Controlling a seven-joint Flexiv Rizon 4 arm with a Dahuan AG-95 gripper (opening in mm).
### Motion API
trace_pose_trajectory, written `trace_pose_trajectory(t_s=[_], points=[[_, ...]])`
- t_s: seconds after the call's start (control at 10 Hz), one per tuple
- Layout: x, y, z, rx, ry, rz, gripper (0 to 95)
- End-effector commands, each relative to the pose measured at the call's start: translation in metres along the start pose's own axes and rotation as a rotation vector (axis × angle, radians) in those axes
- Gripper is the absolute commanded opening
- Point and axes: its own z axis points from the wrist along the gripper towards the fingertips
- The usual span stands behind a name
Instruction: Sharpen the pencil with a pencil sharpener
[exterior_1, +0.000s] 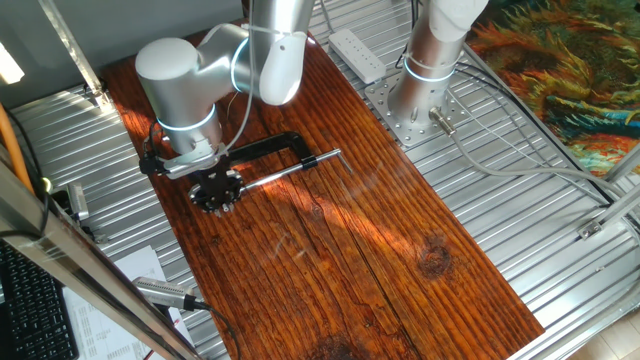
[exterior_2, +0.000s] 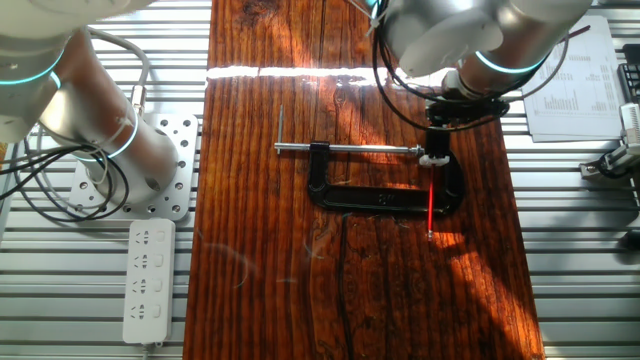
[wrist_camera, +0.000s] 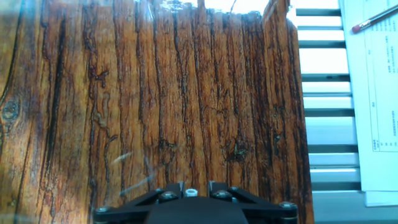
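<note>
From where I stand, the arm is bent low over one long side of the wooden bench, with the gripper right at the end of the black C-shaped clamp where the silver screw rod ends. The pencil is a thin red line running from just under the gripper across the clamp's frame, its free end resting near the wood just past the clamp. Its upper end meets a small white piece at the gripper, so it looks held there, but I cannot tell whether the jaws are clamped on it or merely beside it; in the hand view only the dark base of the gripper with a pale spot shows, above bare grain.

The pencil sharpener I cannot pick out with any certainty; the black toothed lump under the wrist in one fixed view may be part of the hand.

My guess is that the work is at the insertion or turning stage. The next move would call for keeping the pencil straight along its axis while twisting, with light pressure, since so slim a stick could snap or slip.
</note>
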Motion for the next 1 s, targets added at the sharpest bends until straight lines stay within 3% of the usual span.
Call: trace_pose_trajectory(t_s=[0.1,0.7,1.0], points=[[0.0008,0.0006,-0.0005,-0.002,0.003,0.002,0.0],[0.0025,0.0022,0.0009,-0.001,0.001,0.015,0.0],[0.0026,0.0019,-0.0009,-0.002,0.023,0.002,0.0]])
